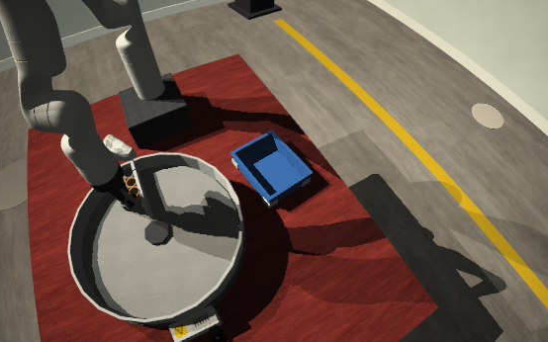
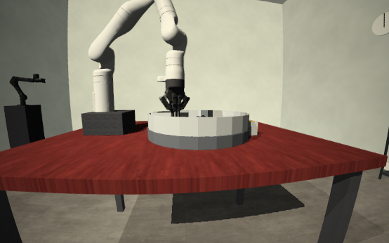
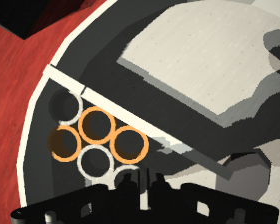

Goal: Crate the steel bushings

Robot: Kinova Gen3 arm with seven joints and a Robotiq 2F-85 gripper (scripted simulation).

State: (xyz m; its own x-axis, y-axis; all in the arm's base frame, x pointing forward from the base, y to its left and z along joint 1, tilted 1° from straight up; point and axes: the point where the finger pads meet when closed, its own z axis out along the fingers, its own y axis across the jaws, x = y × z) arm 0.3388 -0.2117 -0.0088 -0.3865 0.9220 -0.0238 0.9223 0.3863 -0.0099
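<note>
The turning table (image 1: pixel 134 277) (image 2: pixel 198 126) (image 3: pixel 186 55) is a round, walled drum. In the wrist view, three steel bushings stand in it: one (image 3: pixel 81 108) by the white bar, one (image 3: pixel 79 162) below the orange ones, and one (image 3: pixel 127 168) partly hidden by the fingers. Three orange bushings (image 3: pixel 97 108) (image 3: pixel 146 145) (image 3: pixel 65 160) stand close among them. My gripper (image 1: pixel 130 204) (image 2: pixel 175 115) (image 3: pixel 143 178) points down inside the wall, its fingers nearly together on the wall of the partly hidden steel bushing; the contact is largely covered. The blue crate (image 1: pixel 291 187) shows no bushing inside.
A white bar (image 3: pixel 111 106) runs from the drum's wall toward the dark centre hub (image 1: pixel 158 232) (image 3: pixel 248 175), right beside the bushings. The drum's raised wall surrounds my fingers. The crate stands outside it, and the arm's dark base block (image 1: pixel 160 126) (image 2: pixel 102 124) is behind on the red table.
</note>
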